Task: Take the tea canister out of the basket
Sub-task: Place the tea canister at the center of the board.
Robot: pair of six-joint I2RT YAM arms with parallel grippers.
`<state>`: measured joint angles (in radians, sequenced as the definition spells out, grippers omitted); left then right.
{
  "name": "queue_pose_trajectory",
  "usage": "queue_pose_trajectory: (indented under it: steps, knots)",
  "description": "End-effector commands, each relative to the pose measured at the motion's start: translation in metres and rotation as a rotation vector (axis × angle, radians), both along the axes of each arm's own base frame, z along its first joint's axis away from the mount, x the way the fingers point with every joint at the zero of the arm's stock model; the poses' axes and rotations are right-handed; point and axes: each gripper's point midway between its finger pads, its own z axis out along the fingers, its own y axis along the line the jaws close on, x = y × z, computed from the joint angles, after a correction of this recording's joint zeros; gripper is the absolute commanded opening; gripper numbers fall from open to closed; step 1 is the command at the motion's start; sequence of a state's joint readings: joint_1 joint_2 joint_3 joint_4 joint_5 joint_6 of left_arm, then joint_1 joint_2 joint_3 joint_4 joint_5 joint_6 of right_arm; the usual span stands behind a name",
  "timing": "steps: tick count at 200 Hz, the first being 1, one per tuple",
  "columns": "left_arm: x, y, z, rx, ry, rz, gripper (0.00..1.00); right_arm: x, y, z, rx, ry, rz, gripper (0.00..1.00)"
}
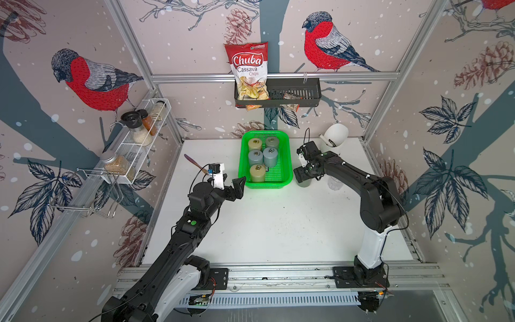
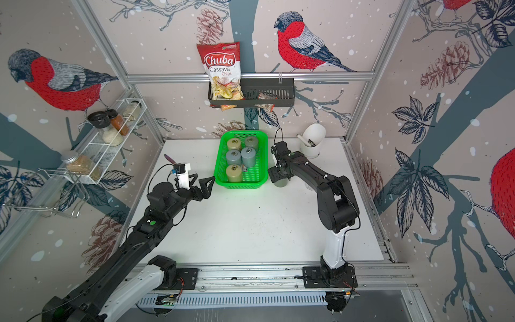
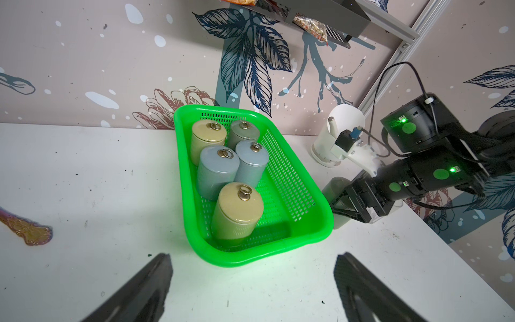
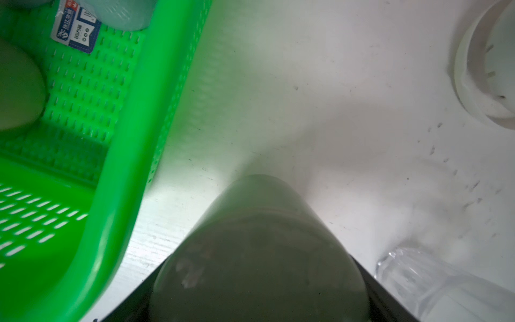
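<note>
Just off the right wall of the basket [image 1: 267,184], on the side towards the counter's right edge, the tea canister [image 4: 259,245] stands upright between the jaws of the right gripper [image 1: 302,175]. The basket itself sits at the middle of the counter's far edge, with five more lidded canisters left inside.

The right jaws are set wide, one on each flank of the grey-green canister. In the right wrist view they lie against its sides with no gap showing, so I judge it to be gripped rather than merely straddled. The canister's long axis is vertical and its base is at or just above the counter; which of the two I cannot tell. It is close beside the basket wall but clear of it, and a clear glass [image 4: 418,278] stands near on its other side.

The left gripper [image 3: 253,258] hovers off the basket's near left corner, jaws spread wide and empty, with the whole basket between it and the canister.

So the right arm is the one on the job. The canister is out of the basket, and what remains, in my judgement, is to set it down straight and let go without nudging the glass.
</note>
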<state>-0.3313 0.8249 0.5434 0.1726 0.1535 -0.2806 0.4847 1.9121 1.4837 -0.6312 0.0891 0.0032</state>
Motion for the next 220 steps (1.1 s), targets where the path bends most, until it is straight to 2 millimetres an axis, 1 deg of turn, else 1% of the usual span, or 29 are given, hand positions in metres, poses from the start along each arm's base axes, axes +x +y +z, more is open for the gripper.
queue_pose_trajectory:
  steps: [1, 41, 66, 83, 90, 99, 111, 121, 126, 136, 147, 189, 220]
  knots:
    - [0.000, 0.000, 0.002, 0.008, -0.016, 0.000, 0.95, 0.018, 0.007, 0.004, 0.040, -0.056, -0.019, 0.00]
    - [0.000, 0.001, 0.000, 0.017, -0.011, 0.006, 0.95, 0.020, 0.005, -0.010, 0.027, -0.032, -0.025, 0.00]
    - [0.001, 0.001, -0.001, 0.017, -0.008, 0.005, 0.95, 0.019, 0.005, -0.015, 0.022, -0.021, -0.023, 0.02]
    - [0.001, 0.000, -0.001, 0.016, -0.008, 0.003, 0.95, 0.019, 0.005, -0.017, 0.024, -0.015, -0.022, 0.07]
    - [0.001, 0.000, -0.002, 0.017, -0.007, 0.003, 0.95, 0.019, 0.005, -0.018, 0.025, -0.015, -0.022, 0.10]
    - [0.001, 0.001, -0.002, 0.018, -0.006, 0.005, 0.95, 0.019, 0.005, -0.018, 0.026, -0.012, -0.022, 0.17]
    - [0.001, 0.001, -0.001, 0.017, -0.007, 0.006, 0.95, 0.019, 0.005, -0.019, 0.026, -0.009, -0.021, 0.29]
    - [0.001, 0.001, -0.001, 0.018, -0.008, 0.006, 0.95, 0.018, 0.005, -0.018, 0.028, -0.009, -0.020, 0.44]
    - [0.001, 0.001, -0.001, 0.018, -0.008, 0.006, 0.95, 0.018, 0.005, -0.018, 0.029, -0.007, -0.018, 0.50]
    - [0.001, 0.001, -0.001, 0.018, -0.008, 0.006, 0.95, 0.017, 0.005, -0.019, 0.028, -0.004, -0.015, 0.60]
    - [0.001, 0.001, 0.000, 0.017, -0.009, 0.006, 0.95, 0.017, 0.005, -0.019, 0.026, -0.004, -0.012, 0.68]
    - [0.001, 0.001, 0.001, 0.016, -0.010, 0.008, 0.96, 0.016, 0.005, -0.020, 0.021, 0.001, -0.005, 0.85]
    - [0.001, 0.001, 0.002, 0.016, -0.012, 0.008, 0.96, 0.017, 0.005, -0.020, 0.027, 0.001, 0.000, 0.94]
